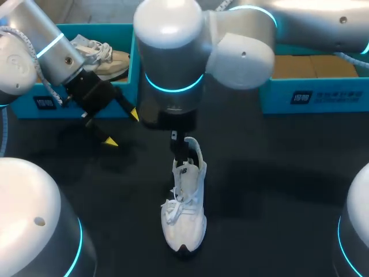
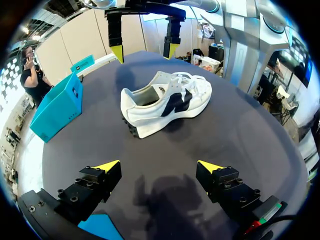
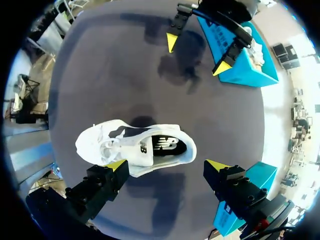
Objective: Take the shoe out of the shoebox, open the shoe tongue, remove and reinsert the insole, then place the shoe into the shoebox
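A white shoe (image 1: 183,210) with a dark side mark lies on the black table (image 1: 277,190), toe toward the front edge. Its dark insole (image 3: 167,146) shows through the opening. My right gripper (image 3: 166,165) hangs open above the shoe's heel end, touching nothing. In the head view the right arm's wrist (image 1: 170,75) hides most of its fingers. My left gripper (image 1: 121,128) stands open and empty to the left of the shoe, just in front of the left blue shoebox (image 1: 34,104). The left wrist view shows the shoe (image 2: 165,102) well ahead of its fingers.
The left blue shoebox holds another pale shoe (image 1: 106,57). A second blue box (image 1: 314,95) with a brown inside stands at the back right. Bare black tabletop lies on both sides of the white shoe.
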Tool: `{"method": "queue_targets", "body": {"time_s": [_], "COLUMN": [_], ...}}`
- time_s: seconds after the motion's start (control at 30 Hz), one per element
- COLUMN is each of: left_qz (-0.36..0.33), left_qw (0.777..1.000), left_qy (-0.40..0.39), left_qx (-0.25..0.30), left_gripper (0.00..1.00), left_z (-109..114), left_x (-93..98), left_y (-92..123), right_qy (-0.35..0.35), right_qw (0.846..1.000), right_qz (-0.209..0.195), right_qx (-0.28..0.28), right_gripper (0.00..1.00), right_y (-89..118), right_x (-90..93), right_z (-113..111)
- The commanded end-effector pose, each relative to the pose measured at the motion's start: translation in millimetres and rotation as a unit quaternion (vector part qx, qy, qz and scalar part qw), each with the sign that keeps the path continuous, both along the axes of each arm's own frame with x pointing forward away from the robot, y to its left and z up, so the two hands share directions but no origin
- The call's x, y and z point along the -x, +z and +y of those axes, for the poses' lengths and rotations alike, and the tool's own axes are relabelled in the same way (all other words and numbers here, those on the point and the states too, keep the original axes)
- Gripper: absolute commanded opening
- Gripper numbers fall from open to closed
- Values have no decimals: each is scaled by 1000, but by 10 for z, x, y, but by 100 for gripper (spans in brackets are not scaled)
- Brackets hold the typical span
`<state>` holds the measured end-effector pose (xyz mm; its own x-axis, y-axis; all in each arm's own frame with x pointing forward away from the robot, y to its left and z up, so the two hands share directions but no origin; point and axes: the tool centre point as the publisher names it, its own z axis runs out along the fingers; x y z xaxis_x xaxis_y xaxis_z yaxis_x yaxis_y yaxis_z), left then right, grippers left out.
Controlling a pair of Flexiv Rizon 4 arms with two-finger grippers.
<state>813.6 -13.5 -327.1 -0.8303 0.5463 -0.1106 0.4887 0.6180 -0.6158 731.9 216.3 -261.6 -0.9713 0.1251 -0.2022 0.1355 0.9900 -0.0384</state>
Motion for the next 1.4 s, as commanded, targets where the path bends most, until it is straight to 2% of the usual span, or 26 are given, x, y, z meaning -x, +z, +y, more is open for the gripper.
{"method": "queue_targets", "body": {"time_s": [0.03, 0.3, 0.57, 0.77, 1.4], "left_qz": [-1, -1, -1, -1, -1], "left_qw": [1000, 1000, 1000, 1000, 1000], "left_qy": [0, 0, 0, 0, 0], "left_qx": [-1, -1, -1, -1, -1], "left_gripper": [100, 100, 100, 100, 100], "left_z": [4, 4, 4, 4, 4], "left_x": [8, 8, 8, 8, 8], "left_y": [4, 4, 4, 4, 4], "right_qy": [6, 14, 30, 36, 26], "right_qw": [1000, 1000, 999, 999, 998], "right_qz": [-3, -13, -7, 5, 42], "right_qx": [6, -8, -13, -12, -36], "right_gripper": [100, 100, 100, 100, 100], "right_y": [-27, -118, -255, -378, -794], "right_x": [16, -112, -420, -583, -710], "right_z": [27, -37, -94, -186, -207]}}
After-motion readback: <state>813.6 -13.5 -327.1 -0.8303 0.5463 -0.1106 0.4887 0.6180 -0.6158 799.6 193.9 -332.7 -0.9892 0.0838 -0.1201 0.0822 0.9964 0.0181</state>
